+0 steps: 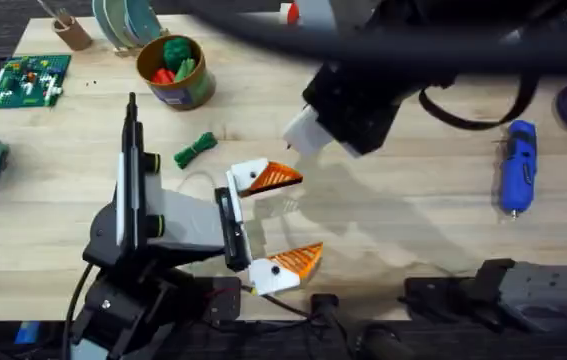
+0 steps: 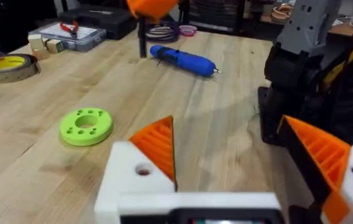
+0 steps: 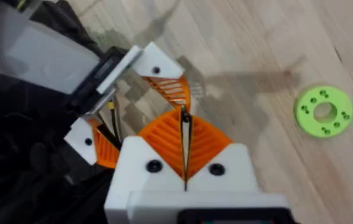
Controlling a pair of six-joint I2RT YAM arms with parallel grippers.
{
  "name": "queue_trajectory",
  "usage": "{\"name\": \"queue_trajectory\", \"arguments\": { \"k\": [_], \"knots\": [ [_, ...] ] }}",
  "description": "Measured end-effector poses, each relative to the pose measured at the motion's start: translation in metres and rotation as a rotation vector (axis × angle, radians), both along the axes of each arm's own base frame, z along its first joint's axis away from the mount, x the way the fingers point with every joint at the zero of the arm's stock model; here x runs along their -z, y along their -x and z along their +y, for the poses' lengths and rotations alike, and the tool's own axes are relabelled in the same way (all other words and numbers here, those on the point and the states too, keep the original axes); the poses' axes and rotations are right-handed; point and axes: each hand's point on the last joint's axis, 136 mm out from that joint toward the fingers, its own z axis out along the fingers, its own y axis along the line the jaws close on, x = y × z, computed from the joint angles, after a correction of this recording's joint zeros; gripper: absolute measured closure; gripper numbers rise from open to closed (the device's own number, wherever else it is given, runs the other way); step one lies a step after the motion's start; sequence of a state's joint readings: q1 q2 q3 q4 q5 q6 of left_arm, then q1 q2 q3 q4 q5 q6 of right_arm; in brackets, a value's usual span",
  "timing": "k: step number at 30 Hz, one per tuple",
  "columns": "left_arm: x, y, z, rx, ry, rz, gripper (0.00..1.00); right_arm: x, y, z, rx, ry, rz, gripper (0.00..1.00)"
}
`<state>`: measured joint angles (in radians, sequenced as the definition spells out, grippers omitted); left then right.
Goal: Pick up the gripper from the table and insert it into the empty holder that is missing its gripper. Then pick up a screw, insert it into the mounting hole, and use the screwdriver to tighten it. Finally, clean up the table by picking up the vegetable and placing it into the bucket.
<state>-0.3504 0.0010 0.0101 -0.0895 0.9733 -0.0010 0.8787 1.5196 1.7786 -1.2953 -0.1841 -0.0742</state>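
Raised close under the overhead camera, the right arm shows large and dark, its right gripper point(image 3: 185, 146) clenched, the two orange ribbed pads point(image 3: 164, 134) closed on a small dark screw between their tips. Below it the left gripper point(image 1: 283, 218) lies low over the table with its fingers spread wide and empty, both white blocks carrying orange tips that point toward the right edge. Just beyond it, the vegetable point(image 1: 196, 150) lies on bare wood, its long axis running diagonally, one end toward the bucket point(image 1: 173, 72), which stands near the far edge with red and green pieces inside. Well apart at the right, the screwdriver point(image 1: 518, 165) lies with its long axis running near to far; in the left wrist view its metal bit points away from a green ring-shaped disc point(image 2: 86, 126). Open tabletop stretches between the left gripper and the screwdriver.
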Motion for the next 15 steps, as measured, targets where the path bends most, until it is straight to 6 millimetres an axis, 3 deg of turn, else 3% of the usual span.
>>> {"name": "queue_trajectory", "arguments": {
  "k": [8,15],
  "knots": [
    [0.0,0.0,0.0,0.0,0.0,0.0,0.008,-0.005,0.016,0.022,-0.121,-0.037,-0.051,0.995],
    [0.0,0.0,0.0,0.0,0.0,0.0,0.008,0.006,0.017,0.034,-0.151,-0.016,-0.038,0.995]
  ]
}}
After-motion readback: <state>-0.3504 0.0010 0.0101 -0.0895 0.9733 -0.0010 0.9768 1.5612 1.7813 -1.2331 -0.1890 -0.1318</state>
